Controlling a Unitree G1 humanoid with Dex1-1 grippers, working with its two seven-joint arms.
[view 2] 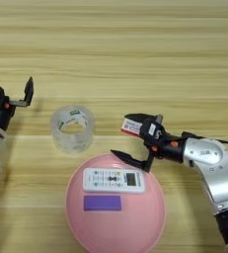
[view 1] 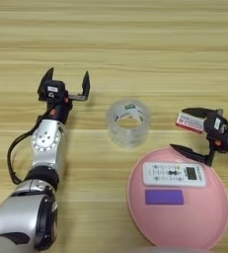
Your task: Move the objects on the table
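My right gripper [view 2: 118, 134] is open low over the table, one finger above the small white-and-red flat box [view 2: 131, 127] and the other at the far rim of the pink round plate [view 2: 135, 220]. Its upper finger covers part of the box. On the plate lie a white remote [view 2: 114, 180] and a purple card [view 2: 102, 202]. A wide clear tape roll [view 1: 129, 122] stands upright left of the box. My left gripper [view 1: 66, 86] is open further left, with nothing between its fingers.
The light wooden table [view 1: 135, 44] stretches bare across the far half. My left forearm [view 1: 46, 143] lies along the left side, and my right arm [view 2: 214, 168] comes in from the right edge.
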